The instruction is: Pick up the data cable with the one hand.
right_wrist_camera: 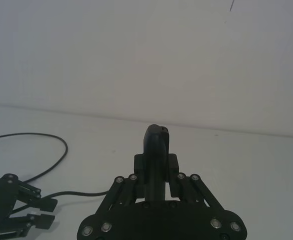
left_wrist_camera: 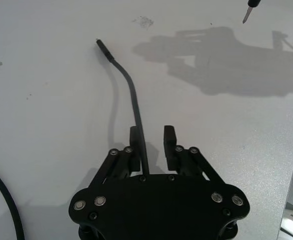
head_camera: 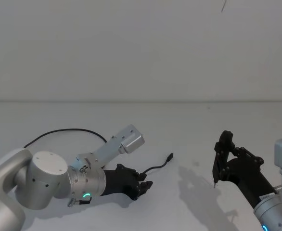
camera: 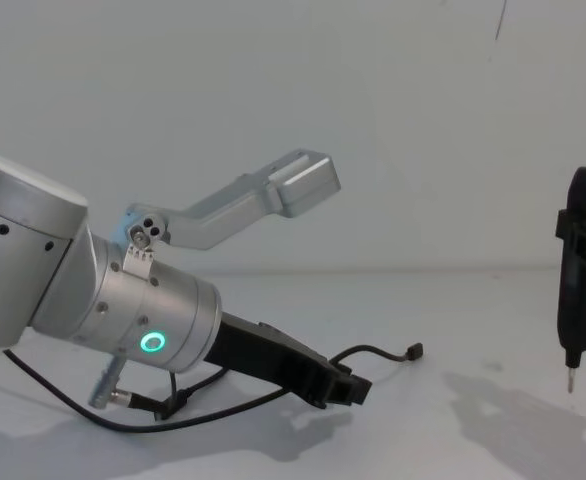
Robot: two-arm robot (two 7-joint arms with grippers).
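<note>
The data cable (head_camera: 156,167) is a thin black cord lying on the white table, with one small plug (left_wrist_camera: 102,47) pointing away from the arm. My left gripper (left_wrist_camera: 152,145), the one hand, is low over the table and open. The cable runs between its two fingers, close against one finger (left_wrist_camera: 135,142), and is not clamped. From the chest view the left gripper (camera: 345,388) sits just left of the raised plug end (camera: 413,350). The rest of the cable (head_camera: 64,131) loops behind the left arm. My right gripper (head_camera: 223,161) stands off to the right, shut on a slim black tool (right_wrist_camera: 156,147).
The black tool (camera: 578,260) hangs upright with its pointed tip a little above the table at the right. Its shadow falls on the table between the two arms. A plain wall backs the white table (head_camera: 194,125).
</note>
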